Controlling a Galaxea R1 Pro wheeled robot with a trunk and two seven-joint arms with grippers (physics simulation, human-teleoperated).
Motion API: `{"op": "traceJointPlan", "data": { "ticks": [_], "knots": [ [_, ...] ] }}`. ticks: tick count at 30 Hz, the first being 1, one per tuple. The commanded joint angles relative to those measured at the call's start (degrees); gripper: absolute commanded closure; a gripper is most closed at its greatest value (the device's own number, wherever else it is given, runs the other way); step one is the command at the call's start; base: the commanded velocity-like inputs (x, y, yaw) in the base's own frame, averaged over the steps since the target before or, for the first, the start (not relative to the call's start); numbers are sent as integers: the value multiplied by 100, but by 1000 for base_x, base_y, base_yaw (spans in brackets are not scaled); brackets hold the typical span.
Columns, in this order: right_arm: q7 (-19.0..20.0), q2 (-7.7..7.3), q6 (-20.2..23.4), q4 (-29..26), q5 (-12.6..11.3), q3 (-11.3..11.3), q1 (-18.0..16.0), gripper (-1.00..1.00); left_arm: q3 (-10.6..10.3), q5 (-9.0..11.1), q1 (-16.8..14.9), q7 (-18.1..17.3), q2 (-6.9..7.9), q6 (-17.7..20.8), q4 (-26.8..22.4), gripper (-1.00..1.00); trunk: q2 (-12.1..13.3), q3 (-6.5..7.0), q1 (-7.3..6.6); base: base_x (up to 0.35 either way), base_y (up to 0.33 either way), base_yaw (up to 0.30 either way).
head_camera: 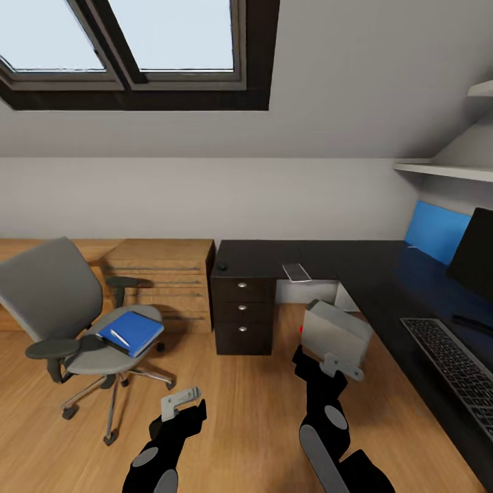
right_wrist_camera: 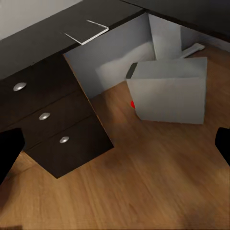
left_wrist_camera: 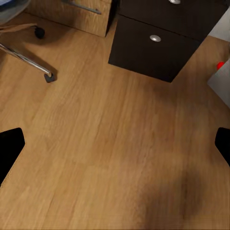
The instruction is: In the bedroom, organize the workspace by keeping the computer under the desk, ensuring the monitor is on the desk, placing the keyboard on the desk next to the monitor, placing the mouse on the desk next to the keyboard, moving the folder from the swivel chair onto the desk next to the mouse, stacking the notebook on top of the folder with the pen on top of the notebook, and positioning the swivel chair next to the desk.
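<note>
A grey swivel chair [head_camera: 48, 294] stands on the floor at the left, apart from the desk. On its seat lies the blue folder [head_camera: 131, 331] with a white pen [head_camera: 119, 337] on top. The black L-shaped desk [head_camera: 356, 263] bears a small black mouse [head_camera: 221, 266], a notebook [head_camera: 296, 272] [right_wrist_camera: 86, 31], the monitor [head_camera: 472, 253] and the keyboard [head_camera: 455, 363]. The grey computer [head_camera: 335, 332] [right_wrist_camera: 167, 91] stands on the floor by the desk's inner corner. My left gripper [head_camera: 179, 402] and right gripper [head_camera: 340, 366] hang open and empty above the floor, the right one close in front of the computer.
A black drawer unit [head_camera: 243, 308] [left_wrist_camera: 158, 43] [right_wrist_camera: 48, 120] forms the desk's left end. A wooden cabinet [head_camera: 161, 274] stands behind the chair. Chair legs and a caster [left_wrist_camera: 49, 76] reach onto the wood floor [head_camera: 239, 424]. A sloped ceiling and wall shelves [head_camera: 445, 168] hang over the desk.
</note>
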Motion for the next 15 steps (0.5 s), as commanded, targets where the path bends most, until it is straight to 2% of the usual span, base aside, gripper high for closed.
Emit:
{"op": "traceJointPlan", "data": {
  "ticks": [1,7,15],
  "knots": [
    [-36,0,49,-8,-7,4,-7,-100,-8,45,-5,46,2,12,-7,-100,-4,-7,4,314,136,0],
    [-27,0,47,16,-6,2,-6,-100,-9,47,-5,47,2,20,-4,-100,-4,-7,4,315,127,7],
    [-23,0,45,31,-6,2,-6,-100,-32,45,-5,54,-7,14,29,-100,-4,-45,4,323,5,211]
  ]
}}
